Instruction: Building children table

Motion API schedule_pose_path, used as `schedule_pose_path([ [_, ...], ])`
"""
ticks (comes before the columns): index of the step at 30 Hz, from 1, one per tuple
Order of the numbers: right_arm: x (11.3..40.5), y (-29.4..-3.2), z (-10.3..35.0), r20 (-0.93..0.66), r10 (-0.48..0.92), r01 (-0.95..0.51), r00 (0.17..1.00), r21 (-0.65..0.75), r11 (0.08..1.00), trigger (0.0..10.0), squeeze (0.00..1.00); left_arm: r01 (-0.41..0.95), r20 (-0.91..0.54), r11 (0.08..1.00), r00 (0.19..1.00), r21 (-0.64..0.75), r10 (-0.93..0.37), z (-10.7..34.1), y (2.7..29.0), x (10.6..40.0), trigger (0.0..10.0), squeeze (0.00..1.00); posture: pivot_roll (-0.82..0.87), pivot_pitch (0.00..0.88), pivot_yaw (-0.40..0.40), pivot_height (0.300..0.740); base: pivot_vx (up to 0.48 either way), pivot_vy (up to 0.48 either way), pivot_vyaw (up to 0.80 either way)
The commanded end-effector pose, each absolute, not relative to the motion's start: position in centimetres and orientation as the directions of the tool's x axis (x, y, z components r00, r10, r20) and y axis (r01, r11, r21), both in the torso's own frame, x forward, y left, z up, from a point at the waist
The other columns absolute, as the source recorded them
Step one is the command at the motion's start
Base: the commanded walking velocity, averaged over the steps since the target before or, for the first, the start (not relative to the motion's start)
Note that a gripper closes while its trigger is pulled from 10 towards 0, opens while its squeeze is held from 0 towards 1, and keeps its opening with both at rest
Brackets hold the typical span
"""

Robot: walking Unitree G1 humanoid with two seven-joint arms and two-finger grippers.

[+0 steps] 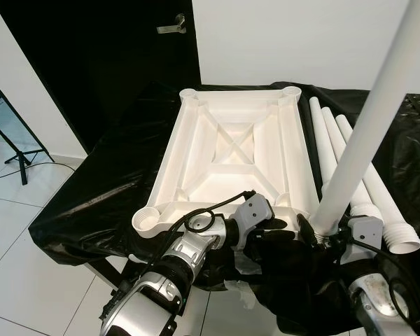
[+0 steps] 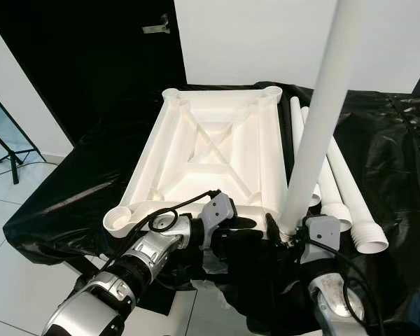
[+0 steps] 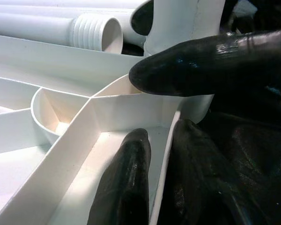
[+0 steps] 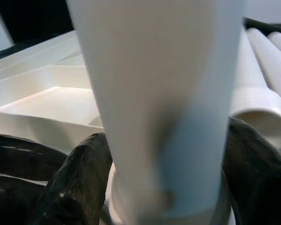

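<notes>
The white plastic table top (image 1: pixel 231 140) lies upside down on a surface covered with a black sheet (image 1: pixel 105 182). My right gripper (image 1: pixel 325 234) is shut on a white leg tube (image 1: pixel 364 126), holding it upright with its lower end at the near right corner socket; in the right wrist view the leg (image 4: pixel 164 93) stands between both fingers (image 4: pixel 75 178). My left gripper (image 1: pixel 280 234) is at the same corner. Its fingers (image 3: pixel 201 61) straddle the table top's rim (image 3: pixel 131 112), one outside and one inside the frame. Three loose legs (image 1: pixel 336 147) lie right of the table top.
A black door with a metal handle (image 1: pixel 171 26) stands behind the work surface. A dark tripod stand (image 1: pixel 14 150) is on the white tiled floor (image 1: pixel 28 231) to the left. The sheet's front edge hangs close to my arms.
</notes>
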State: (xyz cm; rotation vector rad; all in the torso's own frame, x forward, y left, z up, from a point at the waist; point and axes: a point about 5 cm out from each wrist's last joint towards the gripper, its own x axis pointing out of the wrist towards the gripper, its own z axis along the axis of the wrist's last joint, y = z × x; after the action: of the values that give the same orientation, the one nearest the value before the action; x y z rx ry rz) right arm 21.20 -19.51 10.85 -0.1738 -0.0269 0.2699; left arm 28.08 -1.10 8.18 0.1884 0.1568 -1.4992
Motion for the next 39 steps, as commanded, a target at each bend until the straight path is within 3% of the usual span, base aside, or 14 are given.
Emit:
schedule_pose_path([
  [1, 21.4, -19.6, 10.9, -0.025, 0.372, -0.371, 0.928, -0.181, 0.911, 10.0, 0.0, 0.987, -0.316, -0.082, -0.123, -0.141, -0.941, 4.8, -0.7, 25.5, 10.0, 0.0, 0.07, 0.0, 0.041, 0.74, 0.0, 0.0, 0.0],
  [10, 22.0, -21.1, 11.1, -0.107, 0.482, -0.494, 0.869, -0.208, 0.844, 10.0, 0.0, 0.987, -0.314, -0.081, -0.122, -0.14, -0.942, 4.9, -0.7, 25.6, 10.0, 0.0, 0.06, 0.0, 0.046, 0.74, 0.0, 0.0, 0.0],
  [11, 21.9, -21.2, 11.2, -0.116, 0.5, -0.513, 0.858, -0.199, 0.835, 4.3, 0.0, 0.987, -0.314, -0.082, -0.122, -0.139, -0.941, 4.9, -0.7, 25.6, 10.0, 0.0, 0.07, 0.0, 0.048, 0.74, 0.0, 0.0, 0.0],
  [12, 21.9, -21.3, 11.2, -0.121, 0.513, -0.528, 0.85, -0.192, 0.828, 4.3, 0.0, 0.987, -0.315, -0.082, -0.123, -0.139, -0.941, 4.9, -0.6, 25.6, 10.0, 0.0, 0.07, 0.0, 0.048, 0.74, 0.0, 0.0, 0.0],
  [13, 21.7, -21.3, 11.1, -0.136, 0.541, -0.557, 0.83, -0.183, 0.81, 0.0, 0.0, 0.987, -0.316, -0.082, -0.123, -0.139, -0.941, 4.9, -0.6, 25.6, 10.0, 0.0, 0.07, 0.0, 0.05, 0.74, 0.0, 0.0, 0.0],
  [26, 21.3, -21.2, 10.5, -0.172, 0.585, -0.606, 0.793, -0.129, 0.785, 0.0, 0.0, 0.987, -0.318, -0.081, -0.122, -0.138, -0.94, 4.9, -0.5, 25.7, 10.0, 0.0, 0.07, 0.0, 0.054, 0.74, 0.0, 0.0, 0.0],
  [28, 21.4, -20.9, 10.3, -0.105, 0.472, -0.476, 0.875, -0.011, 0.879, 0.0, 0.0, 0.987, -0.319, -0.083, -0.124, -0.139, -0.94, 4.9, -0.5, 25.7, 10.0, 0.0, 0.07, 0.0, 0.051, 0.74, 0.0, 0.0, 0.0],
  [29, 21.4, -20.9, 10.3, -0.105, 0.472, -0.476, 0.875, -0.011, 0.879, 0.0, 0.0, 0.987, -0.319, -0.083, -0.124, -0.139, -0.94, 4.9, -0.5, 25.7, 10.0, 0.0, 0.07, 0.0, 0.051, 0.74, 0.0, 0.0, 0.0],
  [31, 20.7, -20.7, 9.5, -0.083, 0.286, -0.286, 0.955, 0.011, 0.958, 0.0, 0.0, 0.987, -0.318, -0.08, -0.12, -0.137, -0.94, 4.9, -0.5, 25.8, 10.0, 0.0, 0.07, 0.0, 0.048, 0.74, 0.0, 0.0, 0.0],
  [39, 19.9, -20.8, 9.5, -0.015, 0.04, -0.04, 0.999, -0.027, 0.999, 0.0, 0.0, 0.987, -0.32, -0.077, -0.118, -0.138, -0.94, 4.9, -0.4, 25.8, 10.0, 0.0, 0.07, 0.0, 0.053, 0.74, 0.0, 0.0, 0.0],
])
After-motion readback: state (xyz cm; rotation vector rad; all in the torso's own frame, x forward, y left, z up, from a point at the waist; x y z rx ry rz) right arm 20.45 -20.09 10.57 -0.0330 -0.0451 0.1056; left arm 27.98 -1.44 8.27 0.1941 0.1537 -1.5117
